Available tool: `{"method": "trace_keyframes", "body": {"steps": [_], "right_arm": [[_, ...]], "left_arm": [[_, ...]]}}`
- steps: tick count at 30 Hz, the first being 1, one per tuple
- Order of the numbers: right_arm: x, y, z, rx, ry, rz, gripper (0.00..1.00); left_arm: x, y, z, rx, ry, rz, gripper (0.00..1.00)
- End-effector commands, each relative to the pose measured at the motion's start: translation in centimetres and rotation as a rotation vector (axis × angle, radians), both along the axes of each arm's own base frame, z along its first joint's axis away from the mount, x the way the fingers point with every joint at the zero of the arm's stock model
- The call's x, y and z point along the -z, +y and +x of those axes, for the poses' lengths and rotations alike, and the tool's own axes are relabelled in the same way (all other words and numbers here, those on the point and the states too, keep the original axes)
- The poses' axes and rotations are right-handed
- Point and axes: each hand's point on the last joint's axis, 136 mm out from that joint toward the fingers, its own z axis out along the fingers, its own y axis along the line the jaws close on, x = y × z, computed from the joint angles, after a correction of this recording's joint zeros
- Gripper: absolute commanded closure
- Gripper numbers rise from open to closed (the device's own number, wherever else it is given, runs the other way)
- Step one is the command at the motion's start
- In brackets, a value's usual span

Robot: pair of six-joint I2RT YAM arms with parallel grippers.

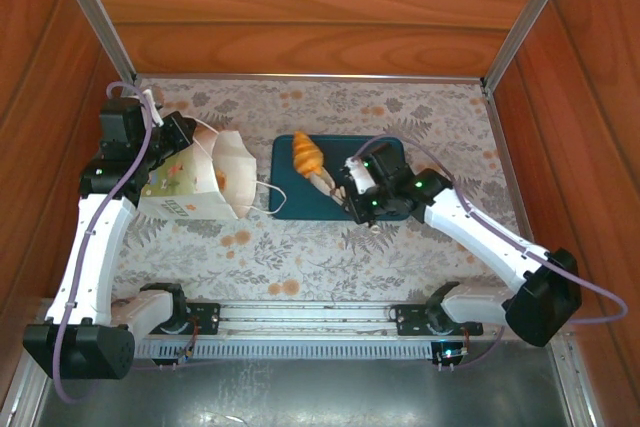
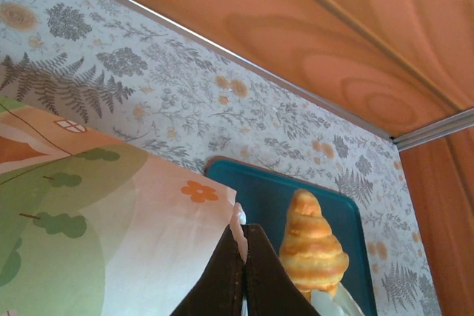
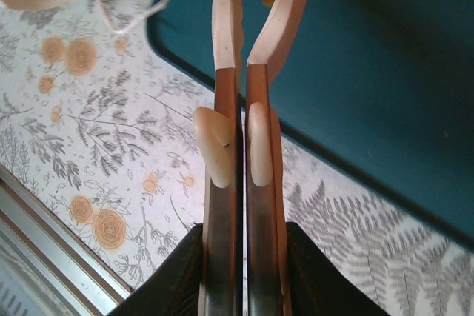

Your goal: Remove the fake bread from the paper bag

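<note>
Floral tabletop (image 1: 330, 247); paper bag (image 1: 195, 187) interior hidden; croissant (image 1: 306, 153) base behind right claw (image 1: 325, 182).

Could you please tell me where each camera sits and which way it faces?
Top external: overhead from behind, looking down on the table; left arm, right arm show.
Left wrist: at the paper bag, facing the croissant above the tray; left gripper shows.
Right wrist: low, facing the tray's edge; right gripper shows.
Shared: tray in all three.
</note>
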Motion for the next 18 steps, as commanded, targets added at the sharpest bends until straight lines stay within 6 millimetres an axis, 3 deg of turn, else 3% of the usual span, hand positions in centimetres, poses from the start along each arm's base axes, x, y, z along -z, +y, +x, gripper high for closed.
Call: {"method": "trace_keyframes", "body": {"steps": [1, 6, 11, 18], "right_arm": [[0.8, -1.3, -0.4, 0.1, 0.131, 0.041, 0.72], [2.4, -3.2, 0.3, 0.197, 0.23, 0.002, 0.72], [3.4, -4.9, 1.5, 0.28, 0.25, -0.083, 0.65], [3.8, -5.6, 1.8, 0.3, 0.29, -0.157, 0.55]], "left_arm": [[-1.3, 0.4, 0.0, -0.021, -0.057, -0.002, 1.0], [-1.2, 0.3, -0.1, -0.015, -0.062, 0.001, 1.0], [-0.9, 0.0, -0.4, 0.002, -0.063, 0.003, 1.0], [-0.6, -0.3, -0.3, 0.023, -0.063, -0.001, 1.0]]}}
